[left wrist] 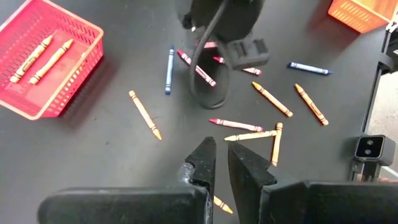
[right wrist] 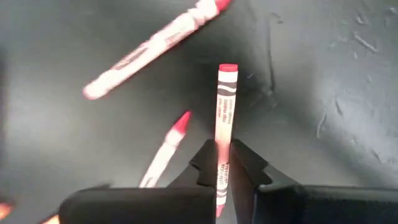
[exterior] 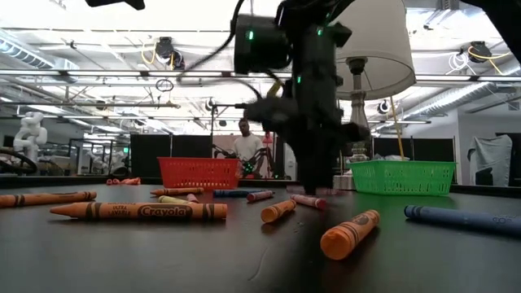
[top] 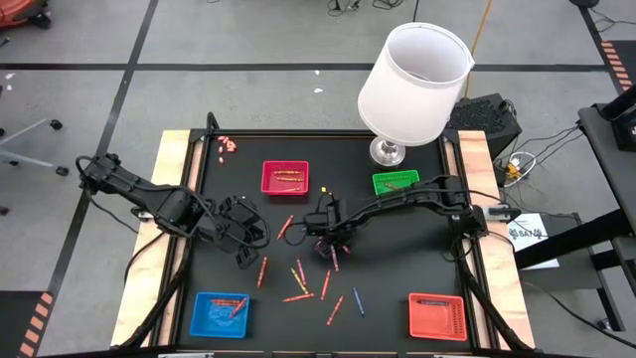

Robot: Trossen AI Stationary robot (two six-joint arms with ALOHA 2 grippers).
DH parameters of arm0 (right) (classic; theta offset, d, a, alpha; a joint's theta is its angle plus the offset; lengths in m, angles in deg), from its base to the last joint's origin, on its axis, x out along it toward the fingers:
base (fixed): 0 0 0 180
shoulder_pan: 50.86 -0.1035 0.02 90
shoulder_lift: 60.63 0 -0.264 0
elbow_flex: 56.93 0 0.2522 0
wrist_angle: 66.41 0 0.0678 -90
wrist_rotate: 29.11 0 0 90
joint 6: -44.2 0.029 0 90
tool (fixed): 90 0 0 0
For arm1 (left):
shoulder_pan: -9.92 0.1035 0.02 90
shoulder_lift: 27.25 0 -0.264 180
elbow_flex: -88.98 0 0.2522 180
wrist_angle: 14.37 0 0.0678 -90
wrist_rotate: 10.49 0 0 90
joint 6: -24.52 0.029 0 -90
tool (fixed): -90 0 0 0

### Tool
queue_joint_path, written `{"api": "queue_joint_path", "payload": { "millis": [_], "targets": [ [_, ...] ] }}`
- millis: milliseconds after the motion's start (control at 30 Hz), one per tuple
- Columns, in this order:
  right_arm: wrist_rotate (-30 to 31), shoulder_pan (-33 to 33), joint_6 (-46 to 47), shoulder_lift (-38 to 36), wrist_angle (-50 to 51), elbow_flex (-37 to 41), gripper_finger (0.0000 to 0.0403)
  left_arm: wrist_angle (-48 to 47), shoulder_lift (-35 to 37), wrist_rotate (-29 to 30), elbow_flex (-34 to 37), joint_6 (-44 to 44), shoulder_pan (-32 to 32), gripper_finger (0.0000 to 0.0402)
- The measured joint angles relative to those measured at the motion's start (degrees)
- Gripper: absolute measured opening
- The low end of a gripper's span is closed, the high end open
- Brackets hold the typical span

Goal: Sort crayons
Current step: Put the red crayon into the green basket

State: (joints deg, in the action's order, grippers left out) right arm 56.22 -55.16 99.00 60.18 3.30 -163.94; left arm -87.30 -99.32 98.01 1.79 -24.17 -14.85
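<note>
Right pincer [right wrist: 224,163] pinching a red crayon [right wrist: 225,106] mid-counter [top: 397,288], its long axis running straight out between the fingers, flat end pointing away from the wrist, left pincer [left wrist: 221,163] hovering nearby, nearly pressed together, holding nothing

The black counter [top: 407,268] carries four small trays: a red tray [top: 285,177] and green tray [top: 396,182] on the lamp's side of the right hand [top: 331,242], a blue tray [top: 221,313] and orange tray [top: 437,315] opposite. Loose crayons [top: 298,283] lie scattered just beside that hand. A lamp [top: 412,85] stands by the green tray.
</note>
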Motion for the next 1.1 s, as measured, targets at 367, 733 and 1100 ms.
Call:
{"api": "queue_joint_path", "payload": {
  "millis": [367,733,1100],
  "targets": [
    [-0.10,-1.47,-1.77,-11.29,-0.73,-0.09,0.0001,-0.27,0.00,-0.02,0.00,-0.02,0.00,0.0043],
    [0.51,-2.97,-7.88,-24.83,-8.17,-0.09,0.0000,-0.25,0.00,-0.39,0.00,0.02,0.00,0.0043],
    [9.42,-3.36,-15.60,-35.45,-18.45,-0.11,0.0000,-0.25,0.00,-0.37,0.02,-0.04,0.00,0.0043]
  ]
}}
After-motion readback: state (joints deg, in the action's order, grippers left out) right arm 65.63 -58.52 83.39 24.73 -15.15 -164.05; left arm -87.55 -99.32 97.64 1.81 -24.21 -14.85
